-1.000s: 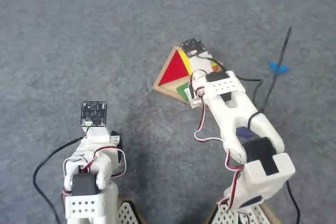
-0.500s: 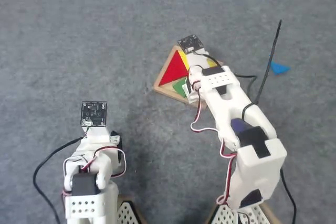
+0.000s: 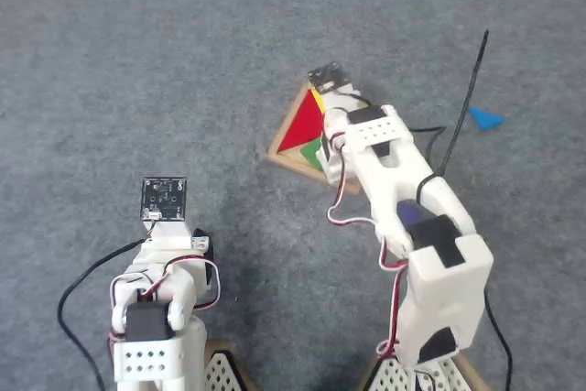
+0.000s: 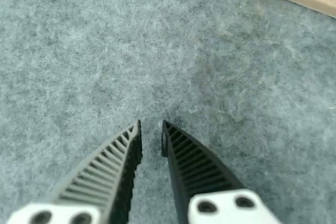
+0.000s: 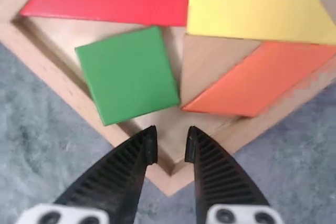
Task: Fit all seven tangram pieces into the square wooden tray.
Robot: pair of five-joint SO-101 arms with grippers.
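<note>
Right claw (image 5: 170,142) barely parted, empty. Green square (image 5: 128,74), near tray's (image 5: 58,74) 6 o'clock corner: light, rigid, slick; grip opposite edges.

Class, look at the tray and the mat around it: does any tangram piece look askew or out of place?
The green square sits tilted in the wooden tray, its edges not lined up with the tray wall, bare wood showing around it. A blue triangle lies on the grey mat, apart from the tray.
</note>
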